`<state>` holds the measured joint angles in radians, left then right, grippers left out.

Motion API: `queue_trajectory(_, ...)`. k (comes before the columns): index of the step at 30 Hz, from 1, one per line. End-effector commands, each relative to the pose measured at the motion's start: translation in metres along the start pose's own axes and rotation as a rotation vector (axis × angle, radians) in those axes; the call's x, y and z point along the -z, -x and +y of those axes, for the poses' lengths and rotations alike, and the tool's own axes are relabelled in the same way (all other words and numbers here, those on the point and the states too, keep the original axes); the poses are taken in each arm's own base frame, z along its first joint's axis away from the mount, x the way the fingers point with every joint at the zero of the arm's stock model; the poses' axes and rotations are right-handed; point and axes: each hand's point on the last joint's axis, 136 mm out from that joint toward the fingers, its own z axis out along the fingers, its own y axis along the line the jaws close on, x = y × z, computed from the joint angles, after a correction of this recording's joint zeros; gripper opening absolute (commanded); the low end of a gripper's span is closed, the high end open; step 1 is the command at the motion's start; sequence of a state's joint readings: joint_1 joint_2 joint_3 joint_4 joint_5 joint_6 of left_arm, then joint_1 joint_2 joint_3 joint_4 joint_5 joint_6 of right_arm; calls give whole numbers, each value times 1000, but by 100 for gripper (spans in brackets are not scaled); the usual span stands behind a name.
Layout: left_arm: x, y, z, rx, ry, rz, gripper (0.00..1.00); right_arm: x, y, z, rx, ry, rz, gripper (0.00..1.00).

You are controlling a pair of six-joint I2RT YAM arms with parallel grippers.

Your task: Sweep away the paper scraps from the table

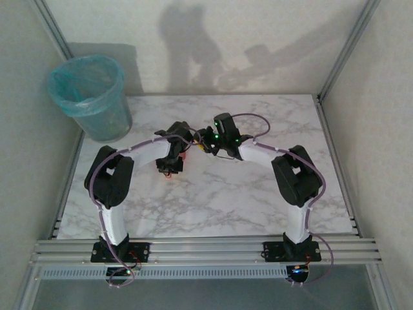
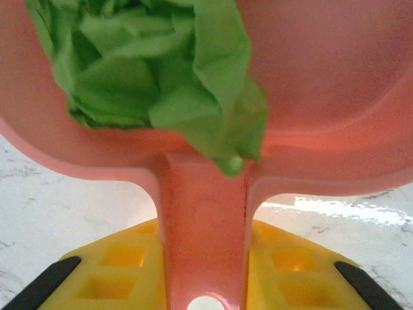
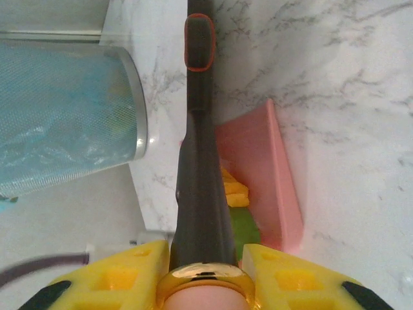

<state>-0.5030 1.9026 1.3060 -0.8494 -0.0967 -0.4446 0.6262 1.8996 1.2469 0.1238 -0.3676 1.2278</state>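
Note:
A pink dustpan (image 2: 322, 84) holds a crumpled green paper scrap (image 2: 155, 71), and my left gripper (image 2: 206, 274) is shut on the pan's handle (image 2: 205, 219). My right gripper (image 3: 205, 274) is shut on a dark grey brush (image 3: 200, 161) that reaches over the dustpan (image 3: 274, 174). A yellow paper scrap (image 3: 233, 184) and a green one (image 3: 245, 232) lie inside the pan beside the brush. From above, the left gripper (image 1: 173, 163) and right gripper (image 1: 205, 143) meet over the middle of the marble table (image 1: 226, 194).
A grey mesh bin (image 1: 90, 97) with a cyan liner stands on the table's far left corner; its wall (image 3: 64, 110) is close to the brush. Aluminium rails (image 1: 206, 248) edge the table. White walls enclose the cell.

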Motion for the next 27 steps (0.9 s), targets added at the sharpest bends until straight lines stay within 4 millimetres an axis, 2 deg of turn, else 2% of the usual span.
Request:
queue_trajectory(1,-8,2,12,8,55,22,0,21,-13,0,-23,-13,13,0)
queue_trajectory(6,-7,4,9,14,34,9,0,37,-16,12,-17,33,2,0)
queue_trajectory(15,1,6,11,28,10,-40,0,48,-9,9,-8,13,-58,0)
queue_trajectory(20,9,10,11,39,-3,-74,0,54,-13,24,13,74,-48,0)
queue_trajectory(27,21,17,9,50,-17,-126,0,80,-16,38,45,117,-84,0)
